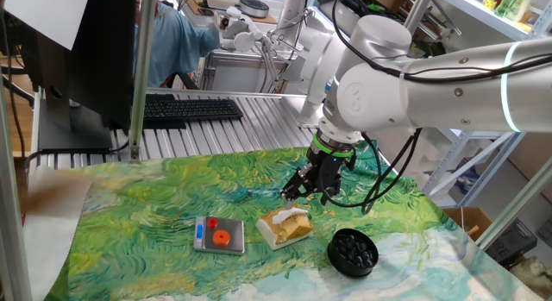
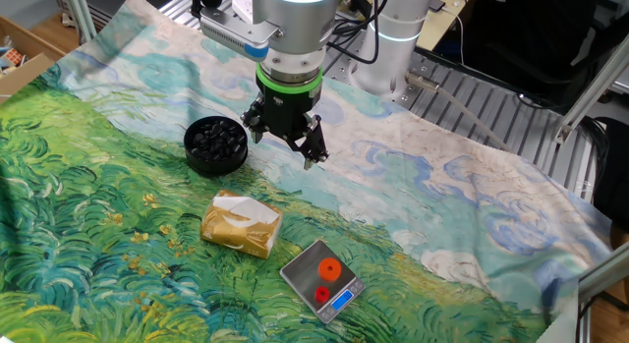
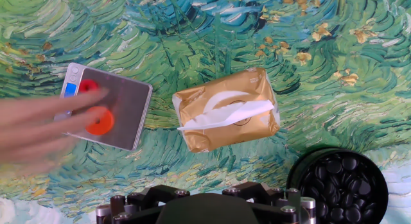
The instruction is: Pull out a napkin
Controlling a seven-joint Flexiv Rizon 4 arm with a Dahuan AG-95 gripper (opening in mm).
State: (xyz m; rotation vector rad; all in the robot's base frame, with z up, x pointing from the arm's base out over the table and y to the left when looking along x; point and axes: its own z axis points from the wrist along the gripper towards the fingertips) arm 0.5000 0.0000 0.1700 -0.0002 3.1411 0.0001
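Napkin (image 3: pixel 225 115): a white sheet standing out of the slot in the top of the tan tissue pack (image 3: pixel 226 110), which lies on the painted cloth (image 2: pixel 118 166) covering the desk. In the hand view its exposed edge runs lengthwise along the pack, from lower left to upper right. Tool (image 2: pixel 285 139): raised above the cloth, fingers parted, holding nothing. In the other fixed view the pack lies nearer the camera and slightly left of the tool, well apart from it; the coming move is judged to be a travel toward the pack, then a descent with the fingers straddling the napkin's ridge. Surroundings: a black round container (image 2: pixel 216 143) left of the tool; a small scale (image 2: pixel 323 275) right of the pack, with a blurred hand (image 3: pixel 38 131) over it.
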